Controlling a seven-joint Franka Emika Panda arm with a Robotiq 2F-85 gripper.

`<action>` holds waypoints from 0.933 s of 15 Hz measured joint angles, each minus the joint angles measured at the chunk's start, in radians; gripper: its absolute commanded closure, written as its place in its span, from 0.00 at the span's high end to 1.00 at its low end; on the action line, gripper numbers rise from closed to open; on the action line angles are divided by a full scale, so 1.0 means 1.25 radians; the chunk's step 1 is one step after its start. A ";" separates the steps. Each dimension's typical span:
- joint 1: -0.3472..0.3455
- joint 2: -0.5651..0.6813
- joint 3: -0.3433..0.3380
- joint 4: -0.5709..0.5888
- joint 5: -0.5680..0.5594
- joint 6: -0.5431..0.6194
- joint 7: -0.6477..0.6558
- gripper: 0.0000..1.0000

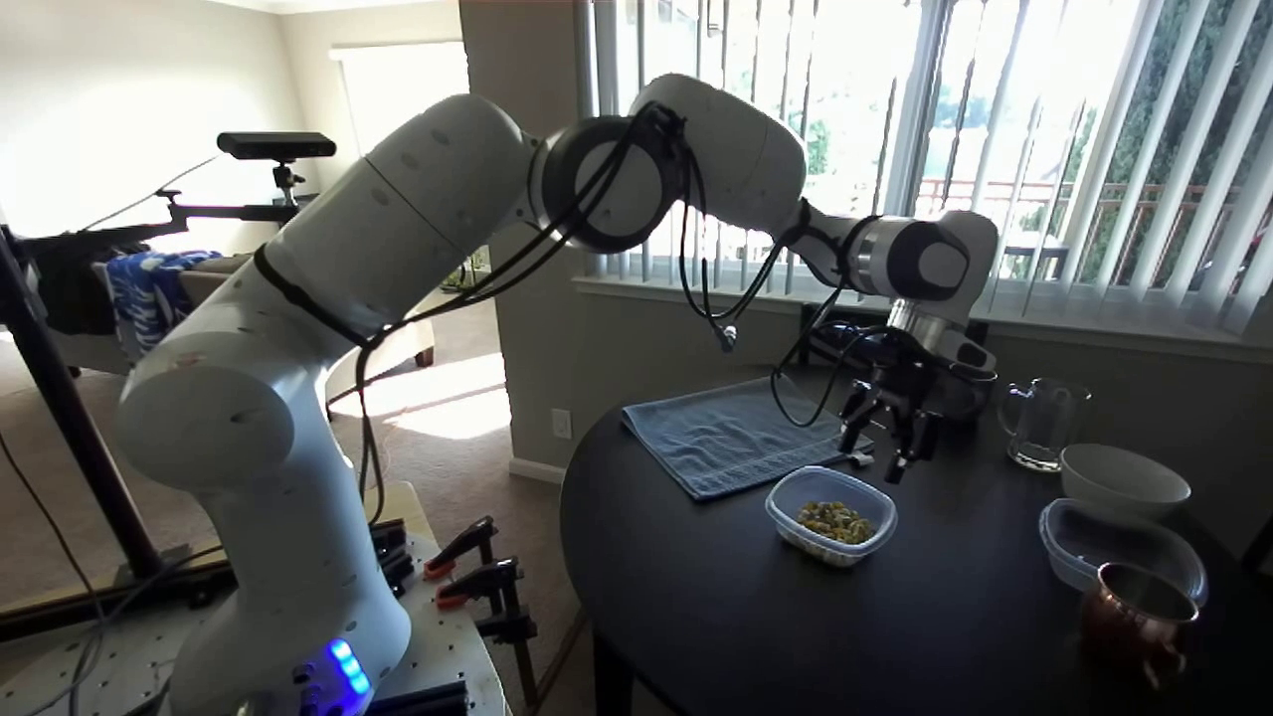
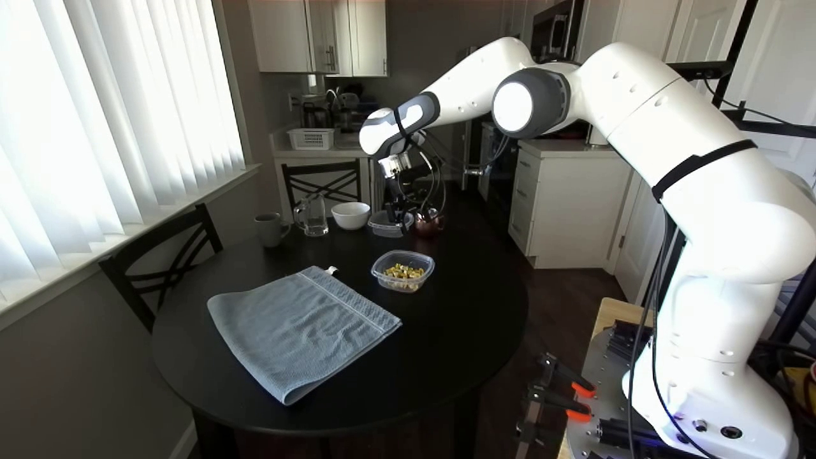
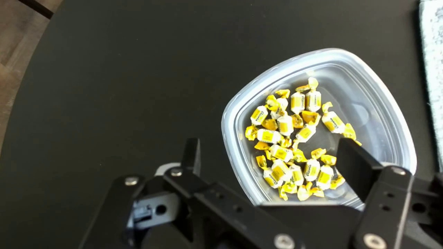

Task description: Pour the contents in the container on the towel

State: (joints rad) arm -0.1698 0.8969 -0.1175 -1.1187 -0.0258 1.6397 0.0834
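Candies [image 1: 835,521] lie heaped in the small translucent tub [image 1: 840,485], which I take as my landmark: in an exterior view it sits upright on the dark table [image 1: 686,587], with the blue-grey towel [image 1: 736,438] laid flat just beside it. On the tub's opposite side from the towel I have a cluster of things, well apart from the tub: a glass mug [image 1: 1042,428], a white bowl [image 1: 1124,482], a second plastic tub [image 1: 1066,565] and a copper mug [image 1: 1134,626]. My gripper [image 1: 887,451] hangs pointing down near the tub, raised off the table. Next, in an exterior view, a narrow strip of table separates the tub from the towel, and a grey mug [image 2: 268,231] stands well away from the tub, near the glass mug. Across the towel from the tub a dark chair [image 2: 153,241] is at the table's edge, and my gripper hides part of the second plastic tub from me. In the wrist view the gripper's fingers [image 3: 358,166] are spread wide apart and have hold of nothing. One shows over the table just outside the tub's rim; the other crosses in front of the tub's inside, and I cannot tell how high it is above the candies. These are yellow-and-white twist-wrapped pieces, gathered toward one side of the tub, and the towel's edge shows just past the opposite rim.
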 measured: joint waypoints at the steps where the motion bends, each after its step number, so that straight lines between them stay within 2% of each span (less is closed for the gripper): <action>1: 0.000 0.000 0.000 0.000 0.000 0.000 0.000 1.00; 14: 0.000 0.000 0.000 0.000 0.000 0.011 0.000 1.00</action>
State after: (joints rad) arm -0.1698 0.8974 -0.1176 -1.1185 -0.0262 1.6538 0.0834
